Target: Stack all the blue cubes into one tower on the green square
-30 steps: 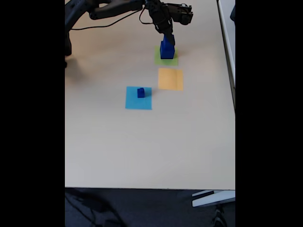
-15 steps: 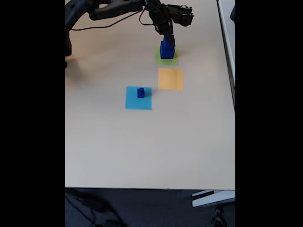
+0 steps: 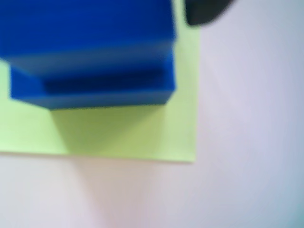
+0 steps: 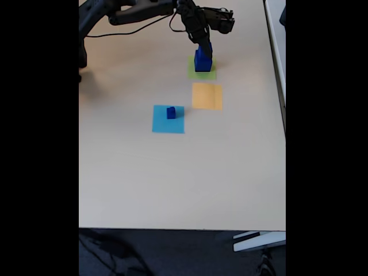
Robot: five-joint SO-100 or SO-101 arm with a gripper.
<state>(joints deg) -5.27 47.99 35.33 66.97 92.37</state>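
In the fixed view a stepped tower of dark blue cubes [image 4: 202, 61] stands on the green square [image 4: 202, 73] at the far side of the table. My gripper [image 4: 203, 47] hangs just over the tower's top. In the wrist view the tower [image 3: 90, 52] fills the upper left, resting on the green square [image 3: 123, 133]. One dark fingertip [image 3: 204, 12] sits just right of the upper cube with a thin gap, so the jaws look open. A small blue cube [image 4: 171, 112] sits apart on a light blue square [image 4: 168, 122].
An orange square [image 4: 207, 96] lies bare between the green and light blue squares. The arm's base and a black cable [image 4: 115, 31] occupy the far left corner. The table edge [image 4: 181, 229] runs along the near side.
The gripper has stayed still at the tower's top. The tower and the small cube have stayed in place.
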